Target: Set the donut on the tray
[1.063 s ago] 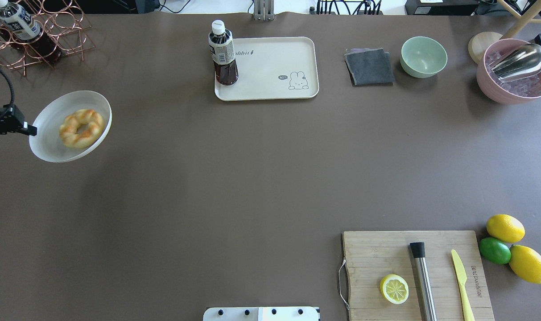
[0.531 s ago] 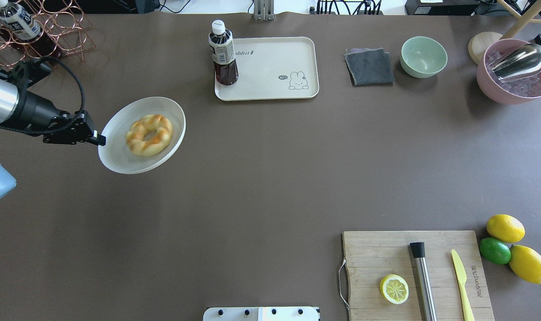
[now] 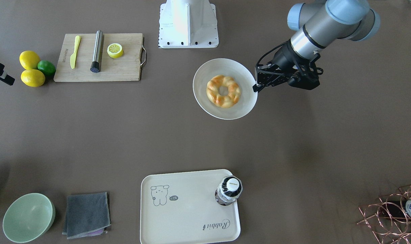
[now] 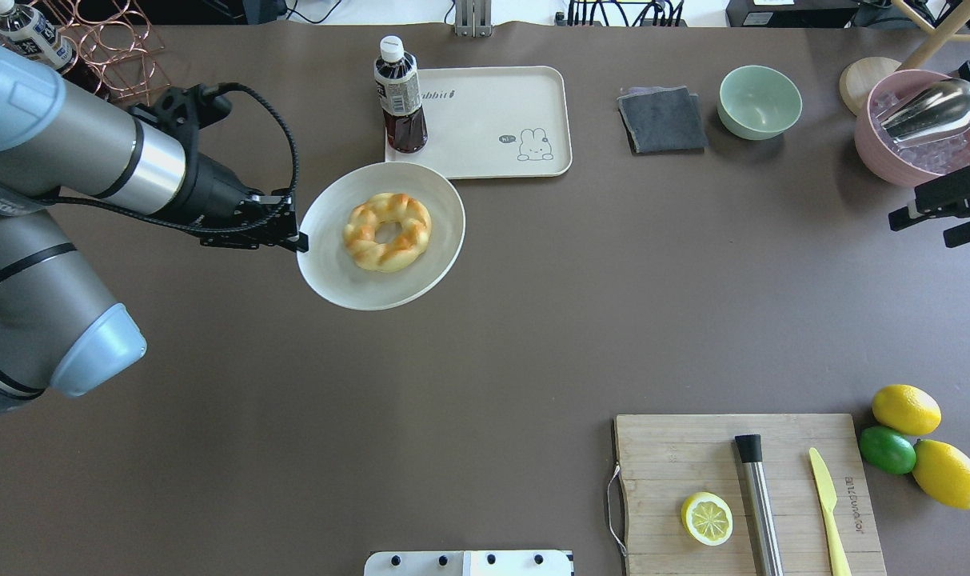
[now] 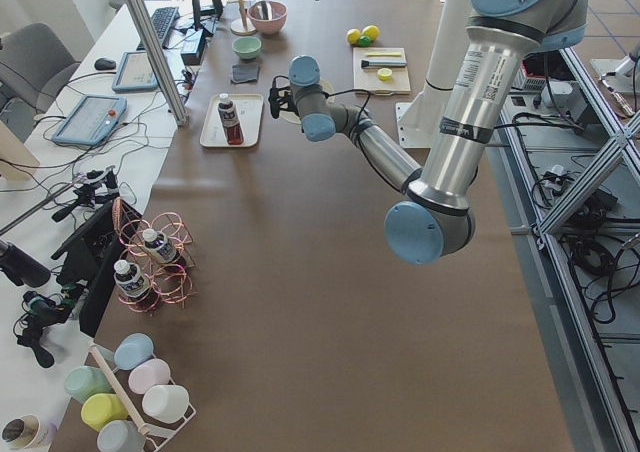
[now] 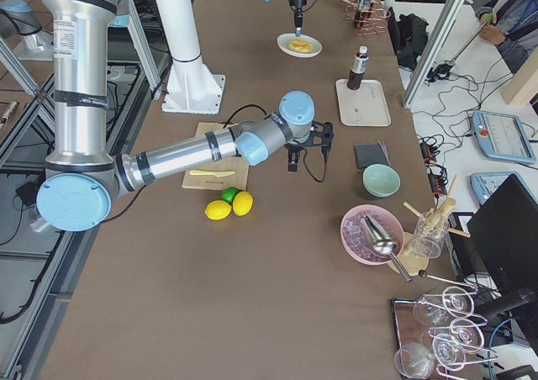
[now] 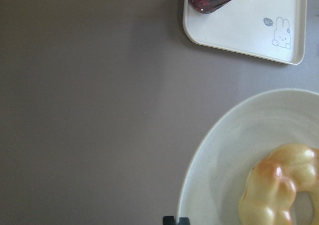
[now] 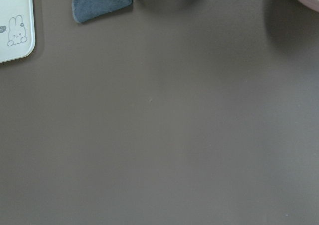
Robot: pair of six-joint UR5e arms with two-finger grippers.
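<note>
Left arm outstretched; left gripper clamps rim of round white plate bearing braided glazed donut. Dark plastic bottle stands on cream rectangular tray corner.

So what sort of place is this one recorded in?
Most likely a robotics lab staged as a kitchen counter: a teach pendant on a side desk, an aluminium frame post, and props like the cutting board and tray.

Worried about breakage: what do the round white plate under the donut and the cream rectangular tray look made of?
Round white plate: matte, faintly speckled, thin rim; likely melamine, possibly ceramic. Cream rectangular tray: matte, printed rabbit drawing; probably plastic or bamboo fibre.
</note>
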